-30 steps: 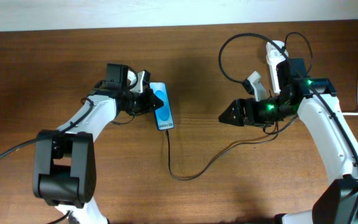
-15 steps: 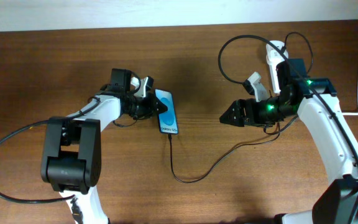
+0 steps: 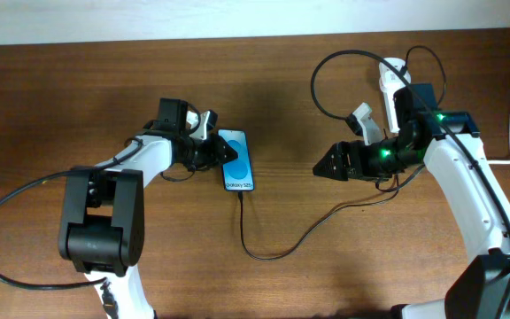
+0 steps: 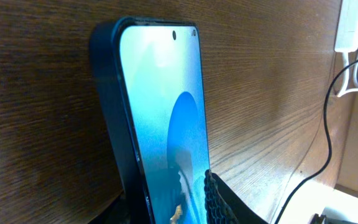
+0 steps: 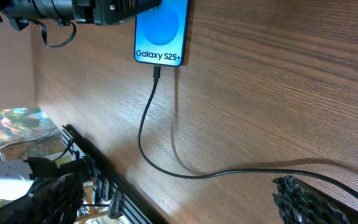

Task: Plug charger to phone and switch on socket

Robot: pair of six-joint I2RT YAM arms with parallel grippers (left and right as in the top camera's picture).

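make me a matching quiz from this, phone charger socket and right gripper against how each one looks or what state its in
Things:
1. phone
2. charger
3. socket
4. right gripper

States:
A. open, holding nothing
B. white and elongated
C. blue screen, lying on the bench
D. thin and black, tip at the phone's end

Pairs: 1-C, 2-D, 3-B, 4-A

The phone (image 3: 237, 159) lies on the bench (image 3: 60, 97) left of centre. The charger (image 3: 243, 221) runs from its near end rightward toward the socket (image 3: 388, 78) at the back right.
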